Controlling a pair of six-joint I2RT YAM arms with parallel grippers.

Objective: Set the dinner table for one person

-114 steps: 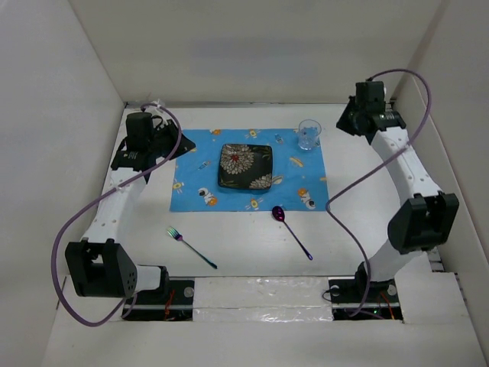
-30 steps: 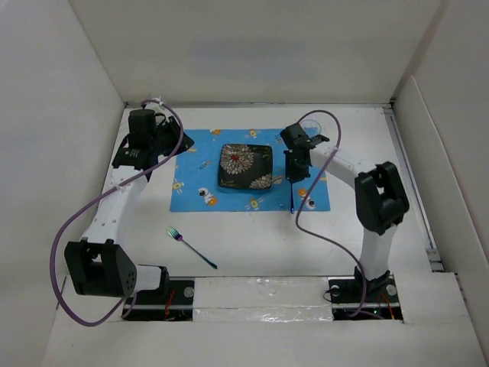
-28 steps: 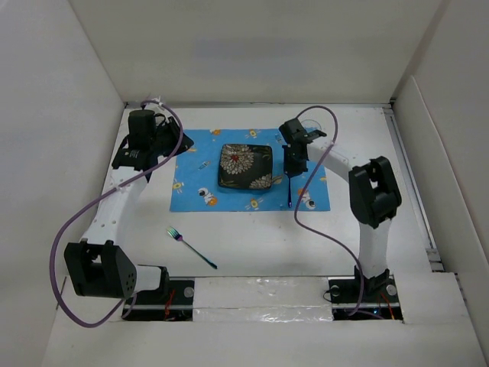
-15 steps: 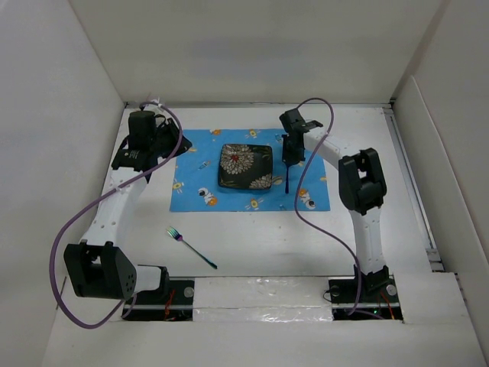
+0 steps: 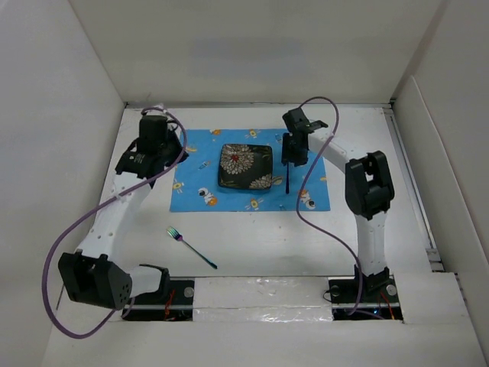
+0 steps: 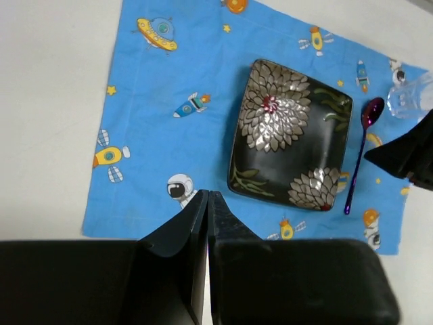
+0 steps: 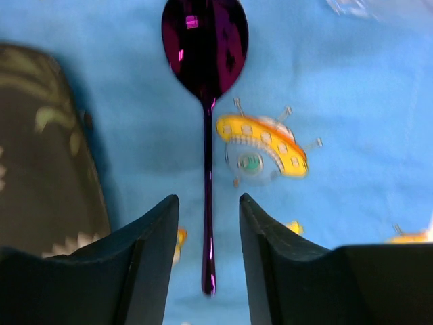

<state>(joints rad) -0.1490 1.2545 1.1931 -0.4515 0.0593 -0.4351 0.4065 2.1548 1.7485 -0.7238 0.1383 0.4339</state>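
Observation:
The white dinner table [image 5: 252, 237] carries a blue cartoon-print placemat [image 5: 199, 172] with a black floral square plate [image 5: 245, 167] at its middle. A purple spoon [image 5: 286, 183] lies on the mat just right of the plate, bowl pointing away. My right gripper [image 5: 291, 157] hovers over it, open, a finger on each side of the spoon handle [image 7: 208, 223] without touching. A multicoloured fork [image 5: 191, 247] lies on the bare table at front left. My left gripper [image 5: 162, 153] is shut and empty above the mat's left edge.
A clear glass [image 6: 413, 98] stands on the mat's far right corner, close behind the right gripper. White walls enclose the table on the left, back and right. The arm bases sit at the near edge.
The spoon went from the bare table in front of the mat onto the mat beside the plate, carried by my right gripper, which is now open. My left arm shifted slightly toward the near edge.

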